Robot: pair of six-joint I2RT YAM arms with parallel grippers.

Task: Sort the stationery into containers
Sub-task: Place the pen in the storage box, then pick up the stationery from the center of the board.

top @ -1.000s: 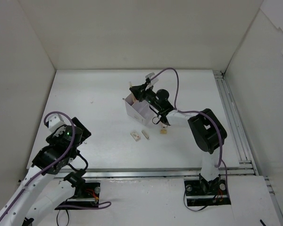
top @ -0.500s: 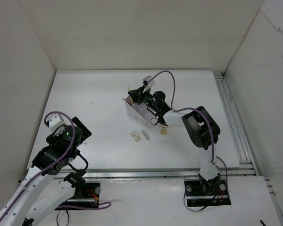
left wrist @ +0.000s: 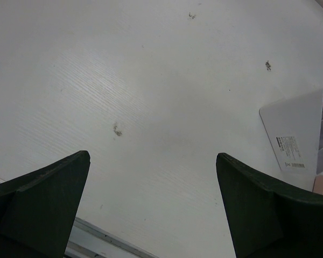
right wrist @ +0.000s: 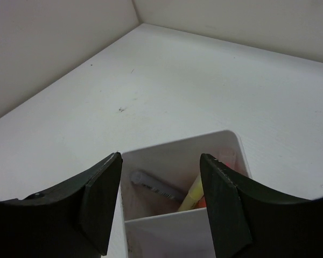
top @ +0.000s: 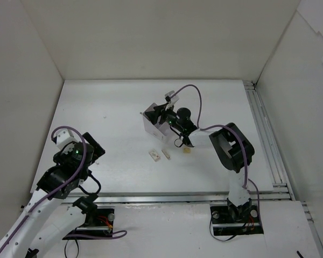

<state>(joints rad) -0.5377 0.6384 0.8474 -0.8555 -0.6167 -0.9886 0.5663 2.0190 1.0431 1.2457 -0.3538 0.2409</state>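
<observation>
The container (top: 151, 126) is a small pale box with two compartments, standing mid-table. My right gripper (top: 160, 112) hovers just over it, open, with nothing between its fingers. In the right wrist view the gripper (right wrist: 160, 157) frames the container (right wrist: 167, 228). Its far compartment holds a lavender pen (right wrist: 152, 186), a yellow pen (right wrist: 191, 196) and something pink-orange (right wrist: 226, 159). Three small eraser blocks (top: 154, 155) (top: 166, 154) (top: 187, 150) lie on the table in front of the box. My left gripper (top: 93, 152) is open and empty near the left front, far from everything.
White walls enclose the table on three sides. A metal rail (top: 264, 134) runs along the right edge and another (top: 151, 198) along the front. In the left wrist view the gripper (left wrist: 153, 157) looks over bare table, with the container's side (left wrist: 293, 137) at the right edge.
My right gripper has gone from shut to open above the container and shifted slightly over it. The left arm has not moved.
</observation>
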